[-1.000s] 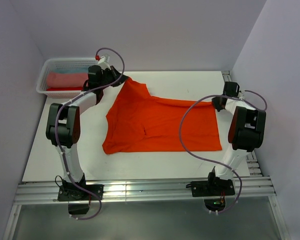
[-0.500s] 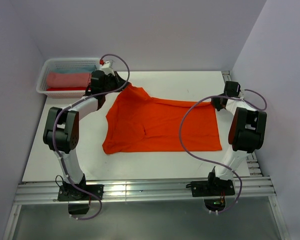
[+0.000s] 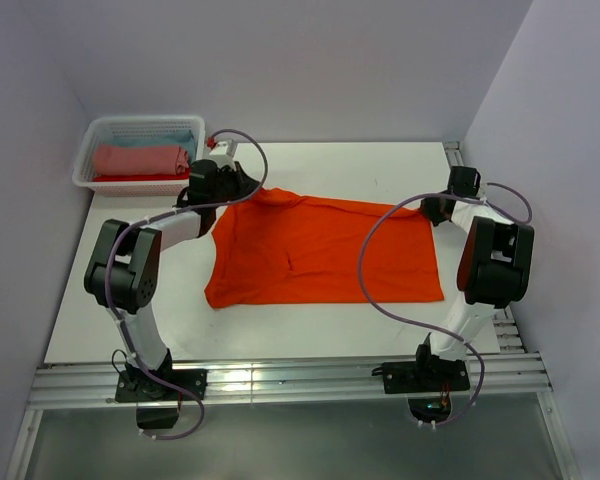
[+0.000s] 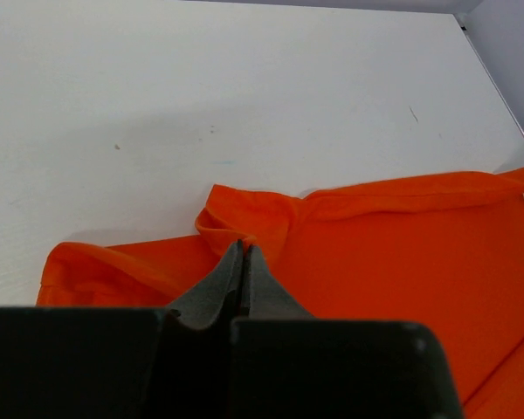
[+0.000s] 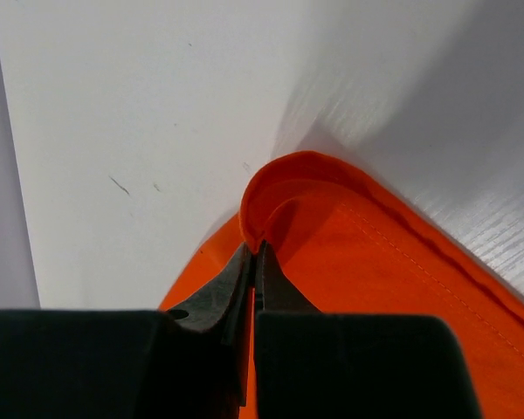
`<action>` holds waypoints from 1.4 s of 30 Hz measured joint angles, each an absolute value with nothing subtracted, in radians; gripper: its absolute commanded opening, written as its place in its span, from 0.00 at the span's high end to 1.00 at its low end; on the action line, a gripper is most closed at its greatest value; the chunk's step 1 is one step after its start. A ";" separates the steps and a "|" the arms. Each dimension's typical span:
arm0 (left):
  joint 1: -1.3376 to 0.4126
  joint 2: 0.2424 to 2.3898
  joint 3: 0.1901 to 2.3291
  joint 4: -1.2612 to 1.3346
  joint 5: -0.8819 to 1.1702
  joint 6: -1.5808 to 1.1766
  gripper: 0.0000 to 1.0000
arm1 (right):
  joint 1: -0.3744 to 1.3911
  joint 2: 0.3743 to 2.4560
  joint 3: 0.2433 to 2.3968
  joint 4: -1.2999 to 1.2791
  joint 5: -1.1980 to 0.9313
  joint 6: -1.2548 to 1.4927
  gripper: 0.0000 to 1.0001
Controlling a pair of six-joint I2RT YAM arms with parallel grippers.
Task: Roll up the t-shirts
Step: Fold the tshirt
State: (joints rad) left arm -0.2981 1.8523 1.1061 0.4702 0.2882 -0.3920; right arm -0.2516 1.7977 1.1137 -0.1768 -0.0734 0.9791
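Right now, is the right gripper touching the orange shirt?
Touching. The right wrist view shows the right gripper with its fingers pinched shut on the curled edge of the orange shirt.

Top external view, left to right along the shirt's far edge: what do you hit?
basket → left gripper → shirt → right gripper

orange t-shirt [image 3: 320, 250]: soft matt cloth, stitched hem; table [image 3: 380, 165]: white, smooth, matt, faintly scuffed; basket [image 3: 85, 160]: white plastic lattice; left gripper [image 4: 243, 248]: dark, matt, grainy pads
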 measured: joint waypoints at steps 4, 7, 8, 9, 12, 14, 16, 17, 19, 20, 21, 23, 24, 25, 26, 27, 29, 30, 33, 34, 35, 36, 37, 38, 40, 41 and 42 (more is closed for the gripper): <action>-0.298 1.818 1.058 0.501 0.271 -0.381 1.00 | -0.252 1.795 1.102 -0.178 -0.077 0.979 1.00; -0.298 1.795 1.037 0.530 0.264 -0.377 0.99 | -0.252 1.790 1.092 -0.177 -0.081 0.978 1.00; -0.298 1.788 1.028 0.541 0.263 -0.377 1.00 | -0.252 1.787 1.089 -0.180 -0.084 0.978 1.00; -0.298 1.776 1.014 0.554 0.262 -0.377 1.00 | -0.252 1.782 1.087 -0.181 -0.086 0.978 1.00; -0.298 1.744 0.985 0.565 0.263 -0.377 1.00 | -0.253 1.764 1.086 -0.182 -0.094 0.975 1.00; -0.298 1.732 0.984 0.568 0.262 -0.374 1.00 | -0.255 1.749 1.086 -0.182 -0.096 0.974 1.00; -0.298 1.726 0.984 0.575 0.262 -0.367 1.00 | -0.258 1.732 1.086 -0.181 -0.099 0.971 1.00; -0.298 1.725 0.984 0.575 0.262 -0.363 1.00 | -0.260 1.726 1.086 -0.181 -0.099 0.971 1.00; -0.299 1.724 0.984 0.576 0.262 -0.360 1.00 | -0.263 1.714 1.085 -0.181 -0.099 0.970 1.00; -0.299 1.723 0.981 0.578 0.259 -0.360 1.00 | -0.265 1.709 1.083 -0.181 -0.099 0.970 1.00; -0.299 1.720 0.977 0.578 0.257 -0.360 1.00 | -0.266 1.705 1.079 -0.180 -0.100 0.969 1.00; -0.299 1.707 0.960 0.578 0.251 -0.360 1.00 | -0.268 1.697 1.070 -0.183 -0.101 0.967 1.00; -0.299 1.699 0.953 0.577 0.248 -0.360 1.00 | -0.269 1.695 1.066 -0.184 -0.102 0.967 1.00; -0.299 1.691 0.948 0.575 0.245 -0.360 1.00 | -0.269 1.692 1.062 -0.184 -0.102 0.966 1.00; -0.299 1.683 0.944 0.572 0.245 -0.360 1.00 | -0.270 1.688 1.056 -0.186 -0.103 0.964 1.00; -0.299 1.673 0.942 0.572 0.243 -0.360 1.00 | -0.270 1.683 1.050 -0.188 -0.104 0.963 1.00; -0.300 1.654 0.934 0.571 0.240 -0.360 1.00 | -0.271 1.672 1.038 -0.189 -0.107 0.960 1.00; -0.301 1.641 0.928 0.572 0.238 -0.360 1.00 | -0.271 1.668 1.036 -0.192 -0.110 0.960 1.00; -0.306 1.604 0.907 0.572 0.237 -0.360 1.00 | -0.276 1.660 1.032 -0.192 -0.116 0.956 1.00; -0.308 1.594 0.902 0.572 0.237 -0.360 1.00 | -0.277 1.659 1.032 -0.192 -0.118 0.955 1.00; -0.311 1.586 0.897 0.572 0.236 -0.360 1.00 | -0.278 1.659 1.032 -0.192 -0.119 0.954 1.00; -0.315 1.579 0.894 0.572 0.235 -0.359 1.00 | -0.279 1.659 1.032 -0.193 -0.119 0.952 1.00; -0.319 1.573 0.889 0.571 0.232 -0.358 1.00 | -0.280 1.659 1.032 -0.195 -0.121 0.952 1.00; -0.322 1.568 0.885 0.571 0.229 -0.356 1.00 | -0.281 1.659 1.032 -0.196 -0.122 0.952 1.00; -0.328 1.561 0.871 0.571 0.220 -0.355 1.00 | -0.281 1.659 1.032 -0.196 -0.124 0.952 1.00; -0.331 1.557 0.862 0.571 0.215 -0.354 1.00 | -0.281 1.659 1.032 -0.196 -0.125 0.952 1.00; -0.332 1.552 0.852 0.570 0.211 -0.353 1.00 | -0.282 1.659 1.032 -0.196 -0.125 0.952 1.00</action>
State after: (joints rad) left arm -0.3321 1.5520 0.8516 0.5701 0.2111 -0.3534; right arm -0.2817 1.6588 1.0321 -0.1955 -0.1253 0.9520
